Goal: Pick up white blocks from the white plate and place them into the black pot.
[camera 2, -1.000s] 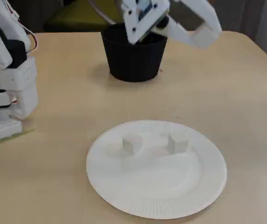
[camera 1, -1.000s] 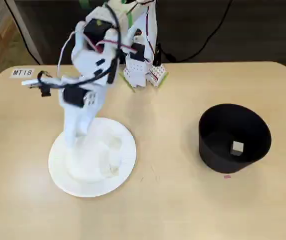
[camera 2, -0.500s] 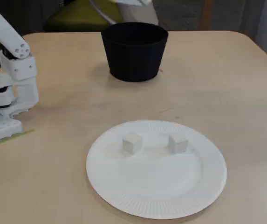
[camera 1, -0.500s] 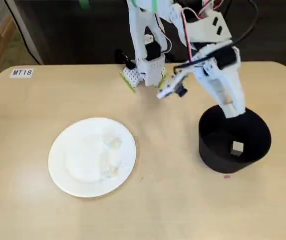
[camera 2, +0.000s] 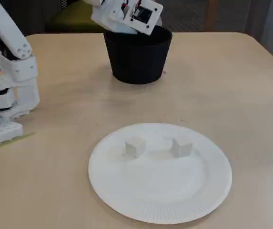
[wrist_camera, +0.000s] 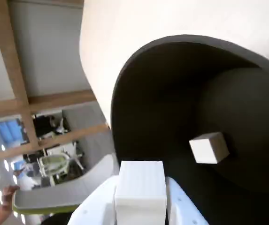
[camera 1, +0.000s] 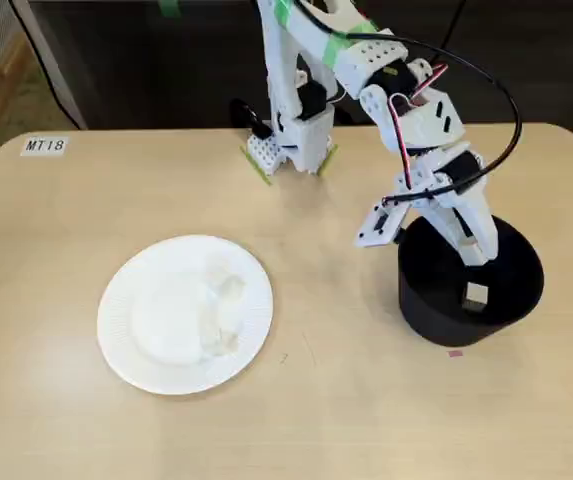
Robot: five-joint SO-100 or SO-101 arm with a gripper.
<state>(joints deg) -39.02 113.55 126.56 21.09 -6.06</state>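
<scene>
The black pot [camera 1: 436,315] stands at the right of the table in a fixed view, with one white block [camera 1: 476,295] on its floor. My gripper [camera 1: 471,248] reaches down into the pot's mouth. In the wrist view the gripper [wrist_camera: 140,190] is shut on a second white block [wrist_camera: 140,180], held above the pot's inside [wrist_camera: 172,93], beside the block on the floor [wrist_camera: 209,147]. Two more white blocks [camera 2: 135,147] [camera 2: 181,147] lie on the white plate [camera 2: 165,214]. In a fixed view the wrist hangs over the pot [camera 2: 137,57] and the fingertips are hidden.
The arm's white base [camera 1: 291,150] stands at the table's back edge. A label reading MT18 [camera 1: 44,145] is stuck near the back left corner. The plate [camera 1: 116,310] lies left of the middle, well apart from the pot.
The arm has swung from the plate across to the pot, and the gripper now sits lower, in the pot's mouth. The two blocks on the plate have not moved.
</scene>
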